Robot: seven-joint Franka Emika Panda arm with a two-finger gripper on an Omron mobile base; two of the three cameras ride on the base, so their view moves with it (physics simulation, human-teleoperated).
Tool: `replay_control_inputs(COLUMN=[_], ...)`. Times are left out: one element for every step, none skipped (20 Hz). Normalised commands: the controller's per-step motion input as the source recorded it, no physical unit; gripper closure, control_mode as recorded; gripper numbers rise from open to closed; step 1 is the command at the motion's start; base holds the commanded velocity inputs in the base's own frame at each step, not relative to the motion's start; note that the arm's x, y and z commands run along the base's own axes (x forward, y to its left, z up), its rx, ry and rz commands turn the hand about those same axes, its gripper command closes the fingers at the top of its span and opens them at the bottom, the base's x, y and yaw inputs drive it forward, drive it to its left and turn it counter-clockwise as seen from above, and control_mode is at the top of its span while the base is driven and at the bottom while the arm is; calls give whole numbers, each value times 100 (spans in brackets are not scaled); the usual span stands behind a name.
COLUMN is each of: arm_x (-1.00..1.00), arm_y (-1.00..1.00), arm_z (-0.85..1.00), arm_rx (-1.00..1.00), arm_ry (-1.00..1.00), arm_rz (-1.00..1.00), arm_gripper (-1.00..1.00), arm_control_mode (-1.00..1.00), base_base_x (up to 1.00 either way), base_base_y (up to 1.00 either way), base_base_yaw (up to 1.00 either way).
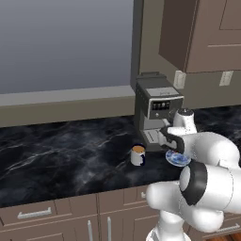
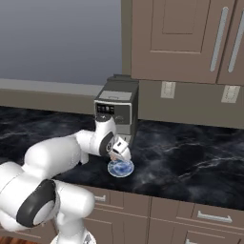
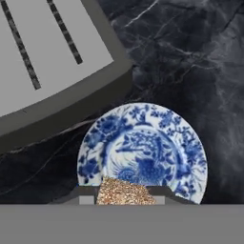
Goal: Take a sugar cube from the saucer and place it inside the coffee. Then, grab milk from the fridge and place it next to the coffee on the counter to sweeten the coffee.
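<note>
Veined black marble counter (image 3: 200, 57); claw (image 3: 125, 196) pinches grainy sugar cube (image 3: 125, 191) over patterned round saucer (image 3: 183, 143).

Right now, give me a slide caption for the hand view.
Gripper shut on the sugar cube over the blue saucer, beside the coffee machine on the counter.

Kitchen, black marble counter (image 1: 70, 155), coffee machine (image 1: 155, 110), brown cabinets (image 2: 176, 38)

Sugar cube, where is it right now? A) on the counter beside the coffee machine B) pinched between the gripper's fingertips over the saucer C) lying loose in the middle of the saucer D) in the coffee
B: in the hand view the sugar cube sits between the closed fingertips of the gripper, just above the saucer.
</note>
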Motion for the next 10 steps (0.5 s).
replay_control_inputs(arm_x=[-21, -9, -4, 0, 0, 0, 0, 0, 0, 0], arm_y=[56, 60, 62, 68, 74, 75, 80, 86, 91, 91], arm_z=[100, 100, 100, 100, 100, 100, 100, 98, 86, 77], arm_rx=[0, 0, 3, 4, 5, 6, 7, 7, 6, 5], arm_ry=[-1, 0, 0, 0, 0, 0, 0, 3, 4, 6], arm_rz=[0, 0, 1, 4, 5, 6, 8, 11, 13, 16], arm_gripper=[100, 100, 100, 100, 100, 100, 100, 100, 100, 100], arm_control_mode=[-100, -100, -100, -100, -100, -100, -100, -100, -100, -100], base_base_x=[0, 0, 0, 0, 0, 0, 0, 0, 0, 0], base_base_y=[0, 0, 0, 0, 0, 0, 0, 0, 0, 0], base_base_yaw=[0, 0, 0, 0, 0, 0, 0, 0, 0, 0])
